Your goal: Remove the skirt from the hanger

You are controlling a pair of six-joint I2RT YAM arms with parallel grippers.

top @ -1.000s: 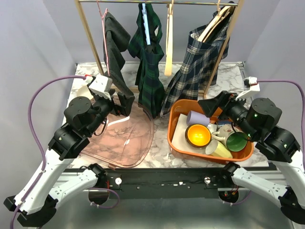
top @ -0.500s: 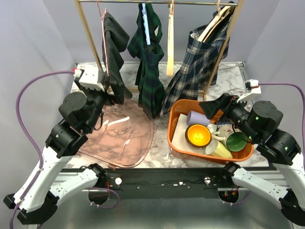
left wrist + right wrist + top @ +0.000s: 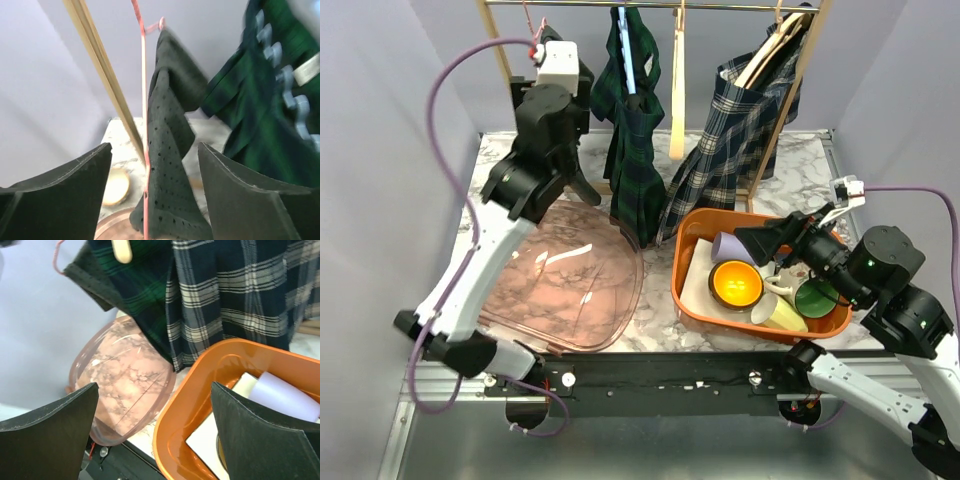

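- Left arm has risen a little to skirt height, below the rail; left gripper (image 3: 152, 150) straddles the dark skirt (image 3: 172, 100), jaws apart, nothing gripped.
- Skirt is on the pink hanger (image 3: 143, 100); the grab looks next.
- Right gripper (image 3: 154, 386) hangs wide open over the orange tub (image 3: 200, 347).

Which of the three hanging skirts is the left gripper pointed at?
The dark grey skirt on the pink hanger, leftmost on the rail, straight ahead of the left gripper. The green tartan skirt and the navy plaid skirt hang further right.

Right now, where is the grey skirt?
The grey skirt hangs on a pink hanger, between a wooden post at left and a green tartan skirt at right, in the left wrist view.
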